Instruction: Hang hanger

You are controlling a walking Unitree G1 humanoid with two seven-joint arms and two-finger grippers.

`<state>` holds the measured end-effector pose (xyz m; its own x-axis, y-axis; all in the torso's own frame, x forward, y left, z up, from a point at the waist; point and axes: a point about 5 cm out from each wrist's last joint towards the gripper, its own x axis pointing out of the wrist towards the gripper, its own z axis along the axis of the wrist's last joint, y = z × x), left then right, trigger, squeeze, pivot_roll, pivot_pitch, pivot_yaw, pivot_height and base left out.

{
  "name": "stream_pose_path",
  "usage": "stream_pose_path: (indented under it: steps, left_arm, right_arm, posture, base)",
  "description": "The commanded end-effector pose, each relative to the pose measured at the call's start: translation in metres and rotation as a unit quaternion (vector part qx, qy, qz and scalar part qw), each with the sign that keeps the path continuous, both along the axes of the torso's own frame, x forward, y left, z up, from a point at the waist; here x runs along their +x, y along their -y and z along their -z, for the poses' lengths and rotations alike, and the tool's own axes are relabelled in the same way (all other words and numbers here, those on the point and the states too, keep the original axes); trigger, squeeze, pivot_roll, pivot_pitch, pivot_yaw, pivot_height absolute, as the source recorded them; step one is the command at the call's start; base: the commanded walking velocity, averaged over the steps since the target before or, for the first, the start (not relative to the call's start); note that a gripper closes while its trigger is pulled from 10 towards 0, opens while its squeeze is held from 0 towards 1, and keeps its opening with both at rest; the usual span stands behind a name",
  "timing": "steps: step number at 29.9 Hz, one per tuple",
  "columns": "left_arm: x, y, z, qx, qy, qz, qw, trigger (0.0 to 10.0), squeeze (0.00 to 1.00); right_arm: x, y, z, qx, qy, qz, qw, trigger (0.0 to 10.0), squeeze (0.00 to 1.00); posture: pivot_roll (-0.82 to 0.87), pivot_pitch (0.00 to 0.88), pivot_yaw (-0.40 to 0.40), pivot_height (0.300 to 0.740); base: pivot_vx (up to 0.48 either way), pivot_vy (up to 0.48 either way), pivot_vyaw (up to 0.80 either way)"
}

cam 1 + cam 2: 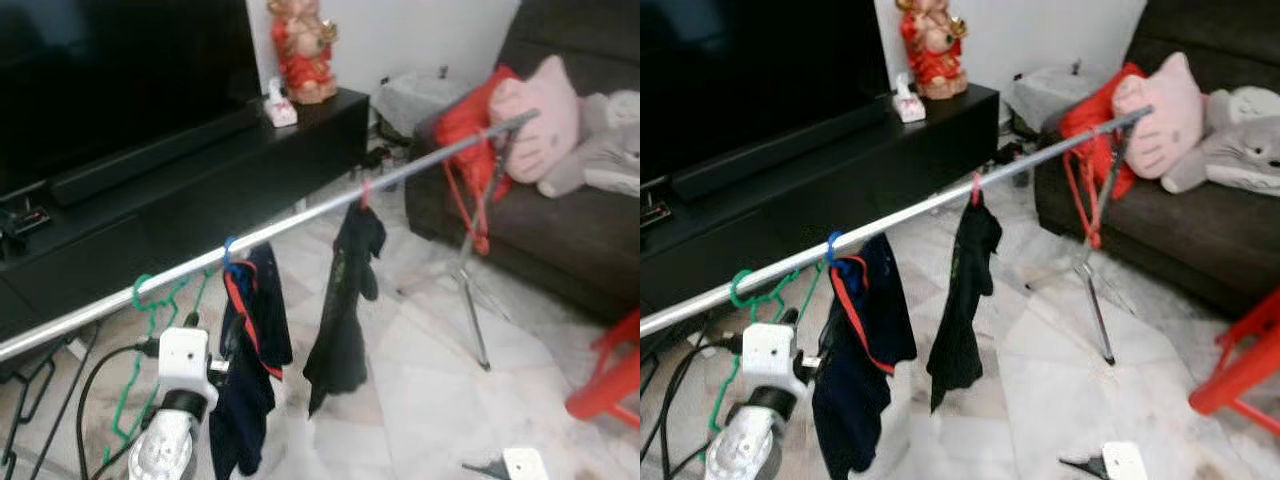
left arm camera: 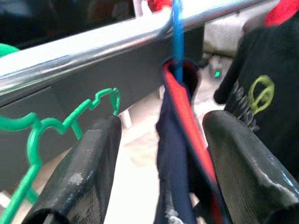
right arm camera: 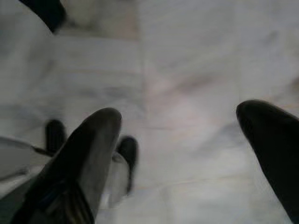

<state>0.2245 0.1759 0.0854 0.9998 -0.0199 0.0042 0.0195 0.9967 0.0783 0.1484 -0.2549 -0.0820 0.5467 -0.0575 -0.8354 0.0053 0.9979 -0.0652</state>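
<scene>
Closest in, the left arm (image 1: 170,420) reaches up from the lower edge of the head views, its silver forearm cut off by the frame and its fingers hidden behind the white wrist block. The wrist view shows the left gripper (image 2: 161,172) with its two black fingers spread wide, one on each side of a navy garment with red trim (image 2: 180,154), gripping nothing. That garment hangs from a blue hanger (image 1: 230,255) whose hook is over the silver rail (image 1: 300,215); most of the hanger is buried in the cloth. Just beside it on the rail hangs an empty green hanger (image 1: 150,310). The right gripper (image 3: 180,154) hangs low over pale marble floor (image 3: 187,56), fingers apart and empty, the picture blurred. Farther along the rail a black garment (image 1: 345,300) hangs from a red hook, then an empty red hanger (image 1: 475,130) at the far end by the dark sofa (image 1: 550,230). Behind stands a black TV cabinet (image 1: 200,190).
</scene>
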Motion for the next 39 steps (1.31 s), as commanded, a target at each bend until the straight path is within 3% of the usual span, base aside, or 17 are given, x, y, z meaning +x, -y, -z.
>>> stream_pose_path:
  steps: [1, 12, 25, 37, 39]
  left_arm:
    - [0.002, 0.004, -0.001, -0.02, 0.001, 0.005, 1.0, 10.0, 0.0]
    - [0.006, -0.01, 0.003, -0.002, -0.023, -0.001, 1.0, 10.0, 0.0]
    - [0.013, -0.011, 0.009, 0.011, -0.041, 0.002, 0.999, 10.0, 0.0]
    - [0.039, -0.014, 0.015, 0.015, -0.063, 0.025, 0.998, 10.0, 0.0]
    - [0.05, -0.012, 0.016, 0.019, -0.072, 0.035, 0.997, 10.0, 0.0]
  right_arm:
    - [-0.008, 0.007, 0.001, -0.009, -0.012, 0.005, 1.0, 10.0, 0.0]
    - [-0.008, 0.007, 0.001, -0.009, -0.012, 0.005, 1.0, 10.0, 0.0]
    - [-0.008, 0.006, 0.001, -0.008, -0.011, 0.008, 1.0, 10.0, 0.0]
    - [-0.008, 0.006, 0.001, -0.006, -0.01, 0.018, 1.0, 10.0, 0.0]
    - [-0.009, 0.006, 0.002, -0.005, -0.009, 0.018, 1.0, 10.0, 0.0]
  posture:
    - [-0.09, 0.0, 0.043, 0.74]
    - [-0.08, 0.0, 0.041, 0.74]
    - [-0.09, 0.0, 0.046, 0.74]
    - [-0.09, 0.0, 0.047, 0.74]
    - [-0.1, 0.0, 0.051, 0.74]
  base:
    - [0.311, 0.0, 0.0]
    - [0.025, 0.0, 0.0]
    - [0.0, 0.0, 0.0]
    - [0.0, 0.0, 0.0]
    - [0.0, 0.0, 0.0]
